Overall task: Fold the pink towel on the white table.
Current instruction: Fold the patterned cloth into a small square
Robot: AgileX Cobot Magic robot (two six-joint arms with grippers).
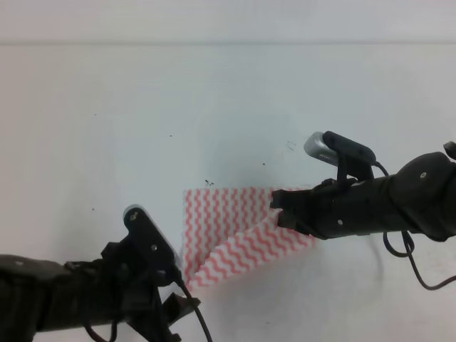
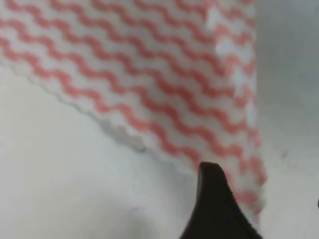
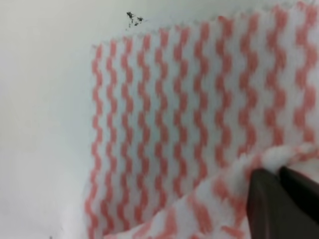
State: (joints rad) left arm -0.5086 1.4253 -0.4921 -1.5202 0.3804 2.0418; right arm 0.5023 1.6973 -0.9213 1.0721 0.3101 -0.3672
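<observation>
Pink towel (image 1: 228,231) lying on white table (image 1: 142,107), slightly below and right of centre in the exterior high view. Partly folded: flat layer with vertical-running zigzag stripes at upper left, second layer turned over diagonally across lower right, fold edge running from lower left up toward right. Small dark speck cluster (image 1: 209,183) on table just beside towel's upper left corner; also seen in right wrist view (image 3: 133,19) just off the towel edge.

Right gripper (image 1: 276,208) at towel's right edge, arm entering from right side of frame. In right wrist view, dark fingertips (image 3: 271,201) pressed close together with raised, bunched towel edge (image 3: 279,154) caught between them; jaws narrow, pinching cloth. Flat striped layer (image 3: 174,124) spread beneath and to the left.

Left gripper (image 1: 187,304) low in exterior high view, just off towel's lower left corner, arm entering from left. In left wrist view only one dark fingertip (image 2: 215,199) visible at bottom edge, overlapping towel's near corner (image 2: 174,74); second finger out of frame. Jaw opening not determinable; contact with cloth also not determinable.

Table surface otherwise white with scattered tiny dark specks (image 1: 170,135).
</observation>
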